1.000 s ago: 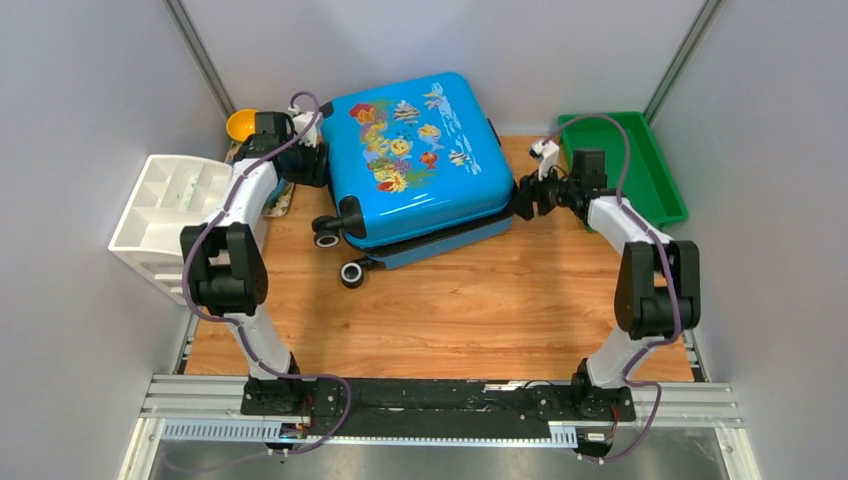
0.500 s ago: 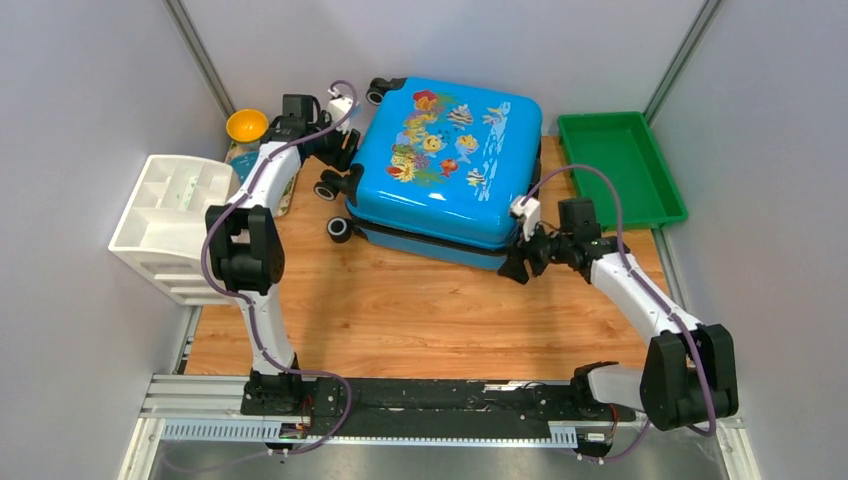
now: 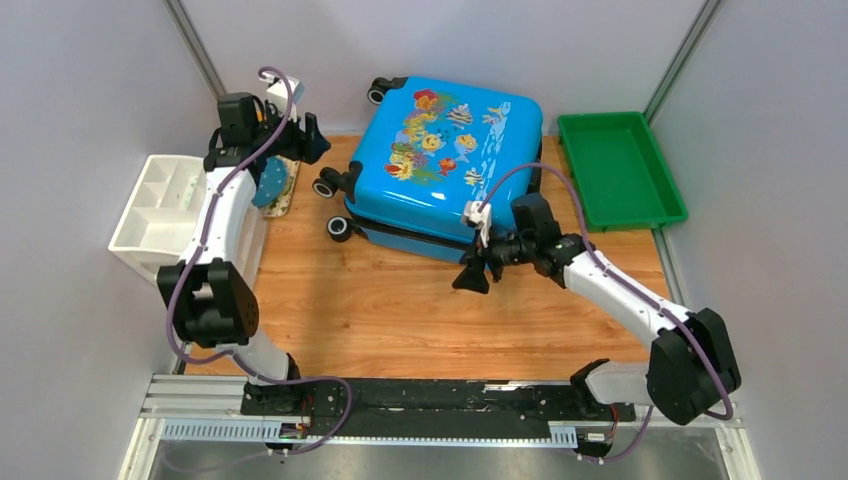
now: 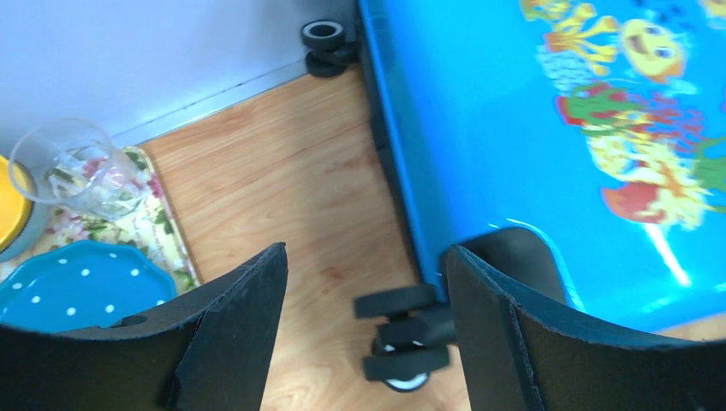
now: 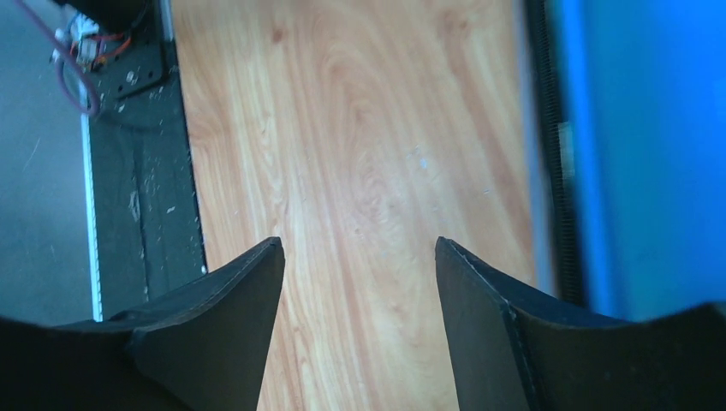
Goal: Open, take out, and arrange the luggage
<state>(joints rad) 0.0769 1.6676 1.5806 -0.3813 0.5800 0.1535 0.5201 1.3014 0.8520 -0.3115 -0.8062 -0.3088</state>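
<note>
**Luggage position.** The luggage (image 3: 445, 165) lies flat on the bench (image 3: 400, 310) at about 12 o'clock, close to the far wall. Its printed blue shell faces up. The wheels (image 3: 327, 187) point toward 9 o'clock. The two shells sit closed against each other, and the dark zip seam (image 5: 556, 171) runs unbroken along the near edge. No zip pull can be made out in any view.

**Fingers.**
- The left fingers (image 3: 308, 140) hover at 10 o'clock, above the bare bench just beside the wheel end of the luggage. They are spread wide and hold nothing. They do not touch the shell.
- The right fingers (image 3: 470, 278) hang at the near edge of the luggage, on its 6 o'clock side, pointing down at bare bench. They stand well apart and are empty. The seam lies just beside them, not between them.

**Surroundings.**
- Floral tray (image 4: 163, 223) at 10 o'clock, carrying a glass (image 4: 81, 167) and a blue dotted plate (image 4: 81, 278).
- White organiser (image 3: 165, 215) at 9 o'clock.
- Green tray (image 3: 620, 170) at 2 o'clock, with nothing visible inside.

**Progress.** By the look of it, the task is at its start. The luggage is laid out but not opened, and nothing has been taken out or arranged. Remaining steps: locate the zip pull, run it round the seam, lift the upper shell, then remove and set out the contents.
</note>
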